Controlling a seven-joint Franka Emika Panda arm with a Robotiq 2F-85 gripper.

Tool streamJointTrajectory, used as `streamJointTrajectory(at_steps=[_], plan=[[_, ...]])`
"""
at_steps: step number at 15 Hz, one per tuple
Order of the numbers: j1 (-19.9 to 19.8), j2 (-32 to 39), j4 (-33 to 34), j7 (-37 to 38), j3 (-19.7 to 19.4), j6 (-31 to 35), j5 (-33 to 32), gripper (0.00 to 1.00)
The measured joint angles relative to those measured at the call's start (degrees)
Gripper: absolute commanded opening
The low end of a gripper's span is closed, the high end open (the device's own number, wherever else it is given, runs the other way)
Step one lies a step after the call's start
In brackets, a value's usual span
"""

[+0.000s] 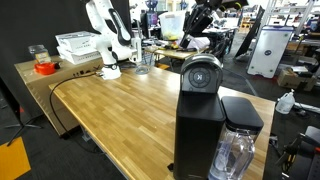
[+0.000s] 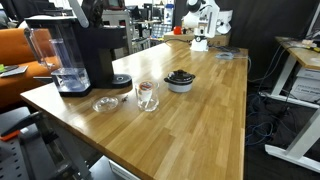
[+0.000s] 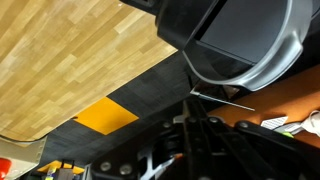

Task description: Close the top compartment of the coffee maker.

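Note:
The coffee maker (image 1: 200, 130) is a tall black box at the table's near corner, with a clear water tank (image 1: 238, 150) at its side; it also shows in an exterior view (image 2: 90, 55). Its top compartment (image 1: 202, 72), a rounded black lid with a silver ring, stands raised open. In the wrist view the lid (image 3: 240, 40) fills the upper right, close above my gripper (image 3: 187, 102). The gripper's fingers are pressed together and hold nothing. A black part of my arm (image 2: 75, 8) shows over the machine's top.
A glass cup (image 2: 147, 95), a grey bowl (image 2: 180, 80), a clear dish (image 2: 105, 103) and a black disc (image 2: 120, 80) stand near the machine. White boxes (image 1: 78, 45) and a red-filled container (image 1: 42, 65) sit at the far end. A yellow floor patch (image 3: 105, 115) lies below the table edge.

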Motion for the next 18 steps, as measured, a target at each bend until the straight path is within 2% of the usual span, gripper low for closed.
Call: streamJointTrajectory(at_steps=[9, 18], plan=[[1.9, -0.1, 0.2, -4.8, 1.5, -7.2, 2.7, 0.0], [2.1, -0.1, 0.3, -6.2, 2.0, -9.9, 2.7, 0.0]])
